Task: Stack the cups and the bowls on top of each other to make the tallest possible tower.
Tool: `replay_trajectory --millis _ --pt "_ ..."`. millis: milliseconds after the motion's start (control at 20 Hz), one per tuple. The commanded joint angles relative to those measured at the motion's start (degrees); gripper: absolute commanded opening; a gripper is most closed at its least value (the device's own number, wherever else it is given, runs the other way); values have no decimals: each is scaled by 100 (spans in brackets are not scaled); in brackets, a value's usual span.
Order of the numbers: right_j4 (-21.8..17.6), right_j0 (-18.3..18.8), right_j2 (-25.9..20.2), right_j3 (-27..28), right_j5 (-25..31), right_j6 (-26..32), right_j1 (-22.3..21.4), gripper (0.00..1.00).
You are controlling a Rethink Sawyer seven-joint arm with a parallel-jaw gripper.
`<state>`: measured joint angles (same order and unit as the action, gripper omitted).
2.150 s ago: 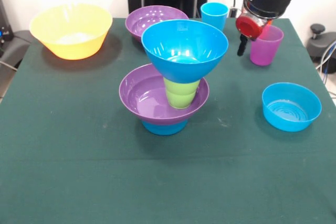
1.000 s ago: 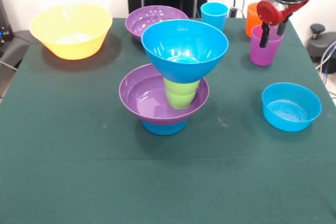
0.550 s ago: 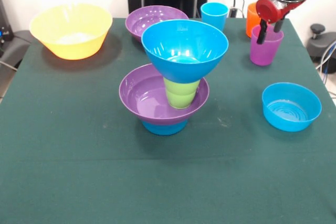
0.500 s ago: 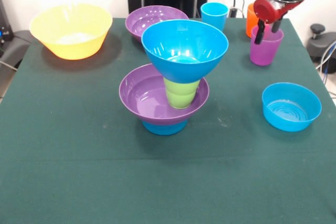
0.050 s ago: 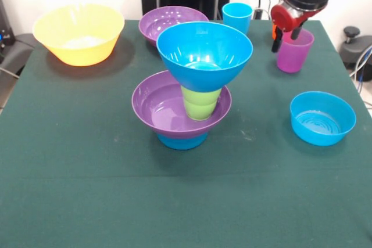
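Purple cup upright, open claw straddling its near-left rim

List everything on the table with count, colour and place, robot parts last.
Tower: one, table centre; small blue bowl lowest, purple bowl, green cup, large blue bowl on top.
Yellow bowl: one, far left corner.
Purple bowl: one, behind the tower.
Small blue bowl: one, right side.
Blue cup: one, far edge.
Purple cup: one, far right.
Orange cup: one, mostly hidden behind the gripper.
Table: one, green cloth.
Gripper: one, red and black, open, at the purple cup's rim.
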<state>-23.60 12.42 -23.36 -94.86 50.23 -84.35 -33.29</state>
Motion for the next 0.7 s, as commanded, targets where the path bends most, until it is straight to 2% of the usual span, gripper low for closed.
replay_trajectory --millis 50,450,700 --pt "-165 -58 169 191 -8 -352 695 100" --pt "-72 -104 186 295 -118 -423 914 100" --pt "-79 -107 219 164 -338 -520 879 100"
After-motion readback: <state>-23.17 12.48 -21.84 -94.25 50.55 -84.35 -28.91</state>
